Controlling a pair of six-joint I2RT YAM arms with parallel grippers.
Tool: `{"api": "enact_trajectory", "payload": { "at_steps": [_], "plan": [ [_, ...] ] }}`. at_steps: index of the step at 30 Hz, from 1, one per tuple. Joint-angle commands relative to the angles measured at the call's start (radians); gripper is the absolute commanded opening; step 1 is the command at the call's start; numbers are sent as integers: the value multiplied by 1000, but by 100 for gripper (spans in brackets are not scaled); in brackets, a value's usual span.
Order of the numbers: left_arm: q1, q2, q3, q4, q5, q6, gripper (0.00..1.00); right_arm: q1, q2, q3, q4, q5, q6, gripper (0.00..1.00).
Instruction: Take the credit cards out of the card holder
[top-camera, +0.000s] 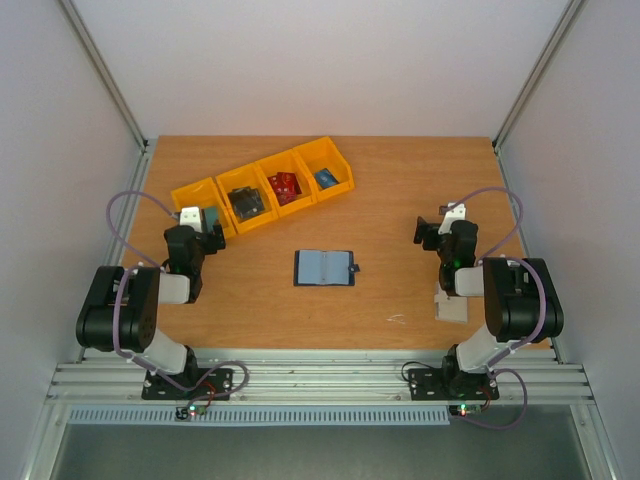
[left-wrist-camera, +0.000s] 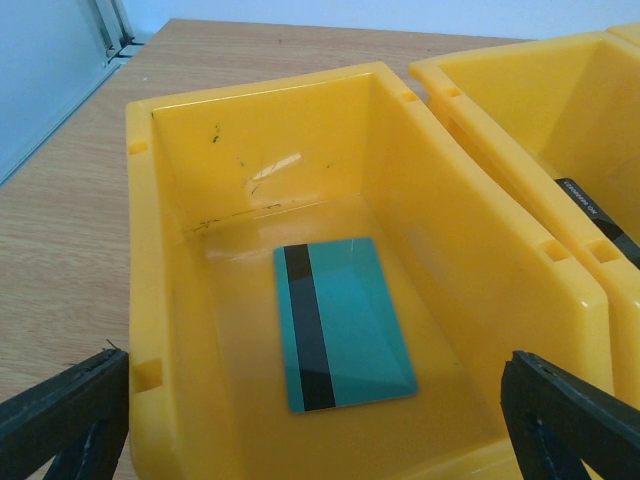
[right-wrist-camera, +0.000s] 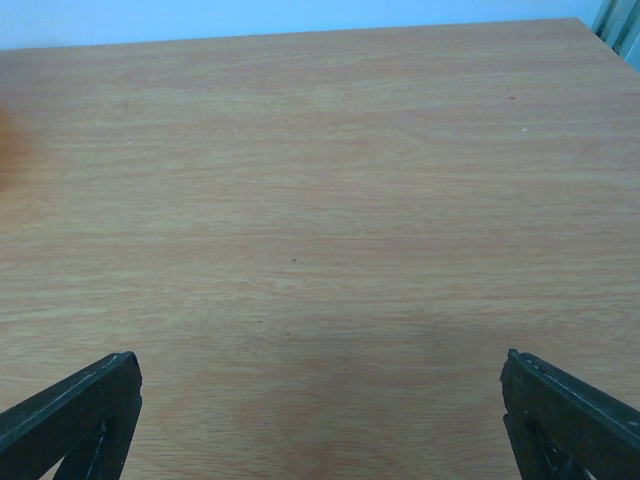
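The card holder (top-camera: 325, 268) lies open and flat in the middle of the tabletop (top-camera: 400, 200), blue-grey pockets up and its small tab sticking out to the right. Whether any card sits in the pockets is too small to tell. It lies between the two arms and well apart from both. Behind it to the left, four yellow bins (top-camera: 340, 160) stand side by side in a slanting row. A teal card (left-wrist-camera: 345, 322) lies flat on the floor of the leftmost bin, dark stripe up. A dark item (top-camera: 248, 203) is in the second, red cards (top-camera: 285, 186) in the third, and a blue card (top-camera: 326, 179) in the fourth. A beige pad (top-camera: 451, 308) lies at the near right, partly under the right arm (top-camera: 510, 295). The left arm (top-camera: 120, 305) bends forward, its wrist at the near end of the leftmost bin. The left jaws are spread wide above the teal card, gripping nothing. The right arm is folded, its wrist pointing forward. The right jaws are spread wide over bare wood, gripping nothing.
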Motion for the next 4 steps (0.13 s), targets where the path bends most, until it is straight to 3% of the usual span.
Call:
{"api": "enact_trajectory", "payload": {
  "at_steps": [1, 4],
  "plan": [
    [-4, 9, 23, 104, 24, 12, 99, -2, -13, 6, 7, -5, 7, 98],
    [-4, 9, 23, 102, 24, 12, 99, -2, -15, 4, 9, -5, 8, 98]
  ]
}}
